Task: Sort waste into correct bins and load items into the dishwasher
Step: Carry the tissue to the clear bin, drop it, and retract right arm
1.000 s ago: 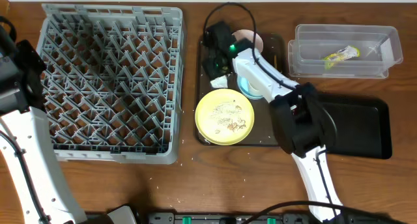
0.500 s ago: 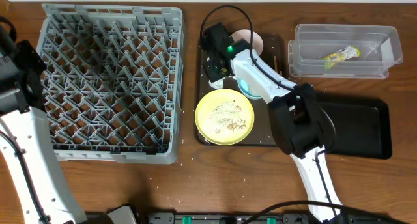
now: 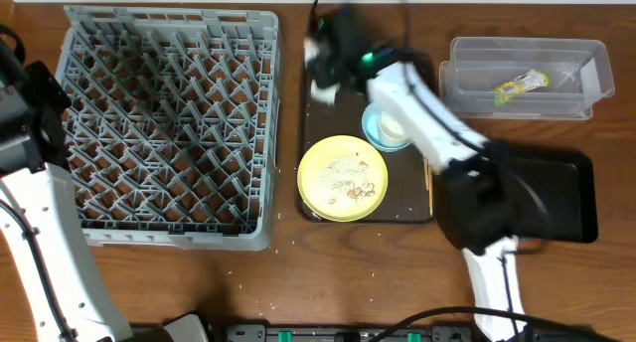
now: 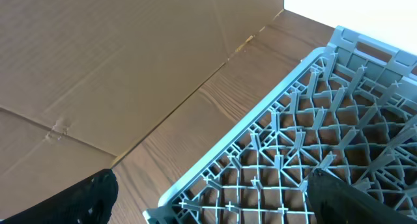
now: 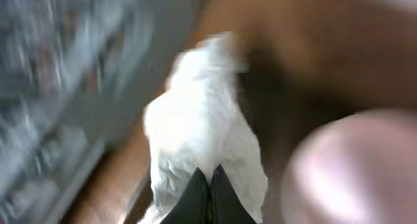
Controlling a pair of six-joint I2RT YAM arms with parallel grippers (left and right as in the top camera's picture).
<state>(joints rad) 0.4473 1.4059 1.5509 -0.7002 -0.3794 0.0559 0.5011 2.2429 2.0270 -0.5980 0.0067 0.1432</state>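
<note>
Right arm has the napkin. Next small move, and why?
Probably carry it right, toward the clear tub: the right gripper is shut on the napkin, and that tub holds the wrapper, the other dry waste. Which bin suits it is a guess.

Bright, even light from above, soft shadows on the bench [image 3: 298, 282], right pincer [image 3: 323, 72] smeared by motion in the overhead view, right wrist view badly blurred, napkin [image 5: 202, 120] above that pincer glaring white, left wrist view sharp, blown-out white corner.

Right arm [image 3: 422, 108] and left arm [image 3: 45, 233]: white tubular links with black joint housings. The right bears a green indicator light [image 3: 370, 56] near its black wrist.
</note>
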